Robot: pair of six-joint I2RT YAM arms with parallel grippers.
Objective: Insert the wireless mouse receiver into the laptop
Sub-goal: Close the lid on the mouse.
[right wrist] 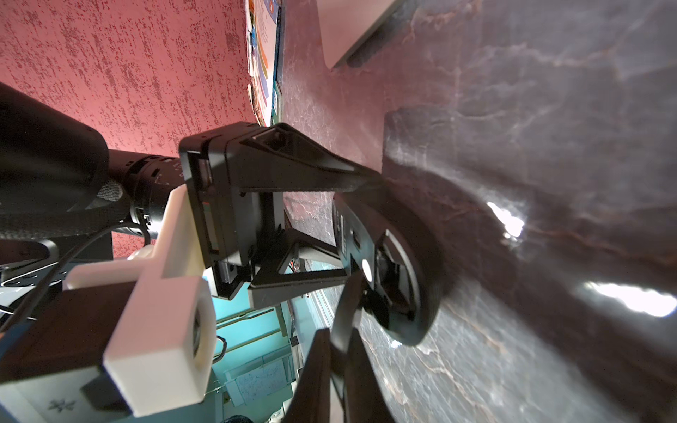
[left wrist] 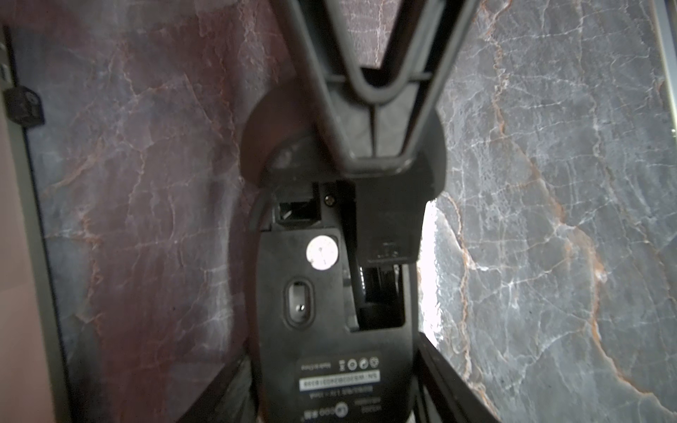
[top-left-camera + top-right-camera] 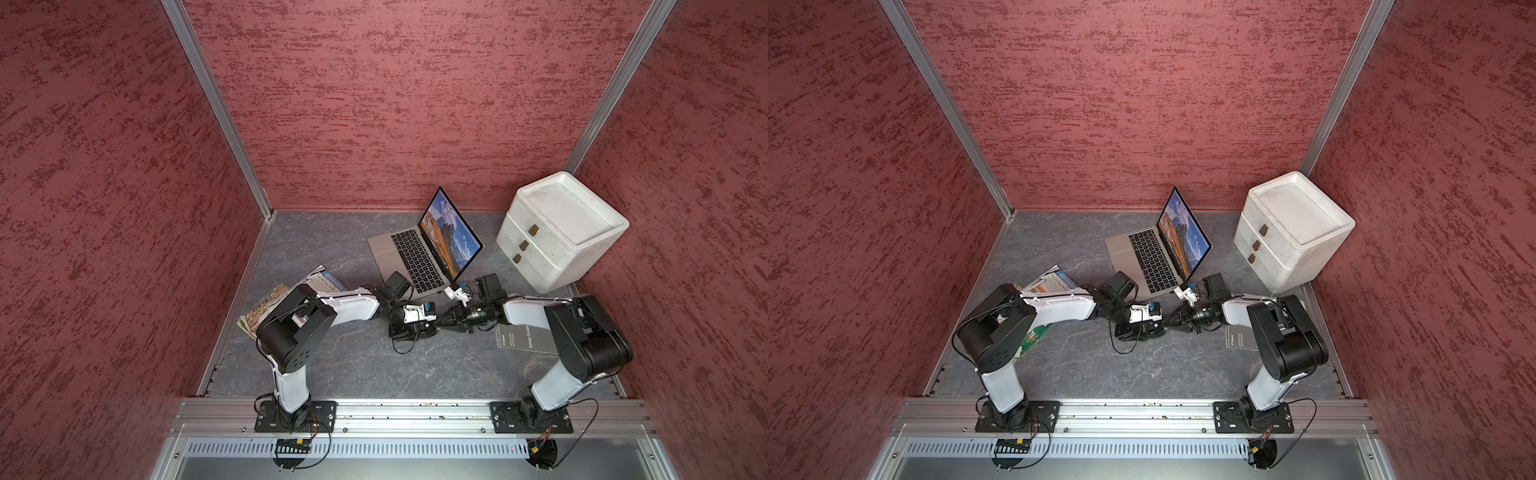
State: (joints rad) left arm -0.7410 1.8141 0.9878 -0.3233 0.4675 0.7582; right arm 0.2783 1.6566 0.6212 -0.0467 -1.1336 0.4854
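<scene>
1. The grey, marble-patterned bench carries everything.
2. A white drawer unit stands in the back right corner. Its three drawers are pushed in, so their contents are hidden. The rimmed tray on top shows a smudged white floor.
3. The laptop sits open near the back edge, about mid-bench and set diagonally. Its lit screen is on the side toward the drawer unit, and its near corner is just beside the two grippers.
4. A stack of magazines lies at the left edge, partly under the left arm.
5. A grey booklet (its cover reads "Setup Guide") lies toward the right edge, partly under the right arm.
6. The left gripper is clamped on the black mouse, with one finger on each flank. The mouse's labelled underside is exposed.
7. The right gripper has its fingers together, pinching the curved mouse cover. The cover stands lifted off the underside.
8. The opened compartment holds a dark cylinder that looks like a battery, lying in the long bay.
9. Beside that bay is a small square recess. The shape inside it is too dim to say whether it is the wireless mouse receiver, and no view shows the receiver clearly anywhere else.
</scene>
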